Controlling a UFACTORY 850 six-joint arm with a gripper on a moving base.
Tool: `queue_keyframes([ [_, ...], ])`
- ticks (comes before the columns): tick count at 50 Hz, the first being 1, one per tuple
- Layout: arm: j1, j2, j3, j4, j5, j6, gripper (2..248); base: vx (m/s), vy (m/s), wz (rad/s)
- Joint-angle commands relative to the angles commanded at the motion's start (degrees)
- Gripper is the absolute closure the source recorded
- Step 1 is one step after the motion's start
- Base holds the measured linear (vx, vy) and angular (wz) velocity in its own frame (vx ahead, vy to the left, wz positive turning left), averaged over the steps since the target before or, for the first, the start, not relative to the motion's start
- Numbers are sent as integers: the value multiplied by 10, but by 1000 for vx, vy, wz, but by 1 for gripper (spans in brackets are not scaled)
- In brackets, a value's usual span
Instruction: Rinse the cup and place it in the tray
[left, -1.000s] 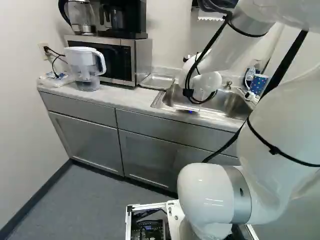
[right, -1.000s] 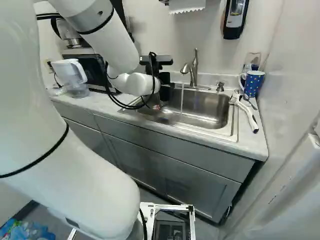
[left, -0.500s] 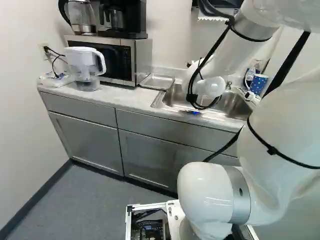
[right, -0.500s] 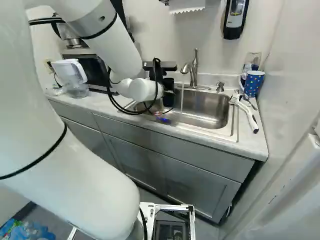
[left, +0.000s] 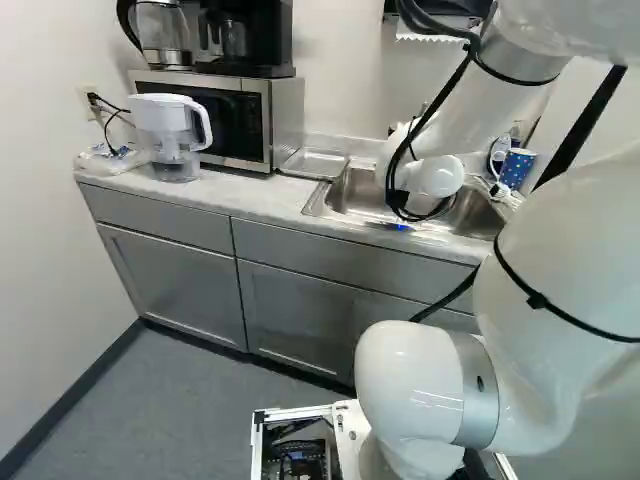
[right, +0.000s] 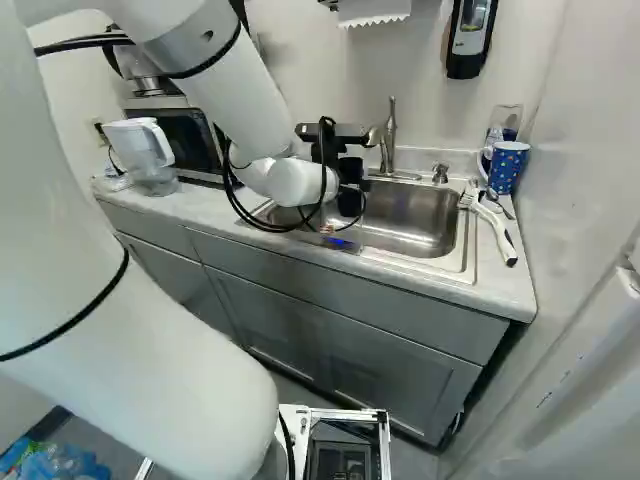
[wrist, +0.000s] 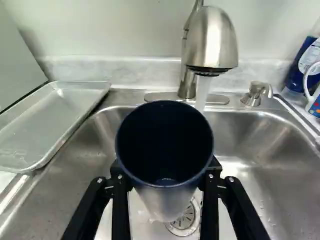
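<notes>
Cup (wrist: 165, 192) shows in wrist view, hidden in left base view.

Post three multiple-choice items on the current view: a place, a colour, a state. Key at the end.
1. Where is the tray?
A) in the sink
B) on top of the microwave
C) between the microwave and the sink basin

2. What colour is the inside of the cup?
A) dark blue
B) white
C) red

3. What state is the gripper in?
A) open, holding nothing
B) shut on the cup
C) shut on the brush

Key:
1 C: the left base view shows the tray beside the basin, on the microwave's side.
2 A: the wrist view looks into its dark blue interior.
3 B: the wrist view shows a finger against each side of the cup.
</notes>
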Motion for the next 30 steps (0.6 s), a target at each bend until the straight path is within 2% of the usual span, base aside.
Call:
queue_keyframes([
  [21, -38, -23, -22, 0, 0, 0, 125, 0, 0, 0],
  [30, -39, -25, -24, 0, 0, 0, 125, 0, 0, 0],
])
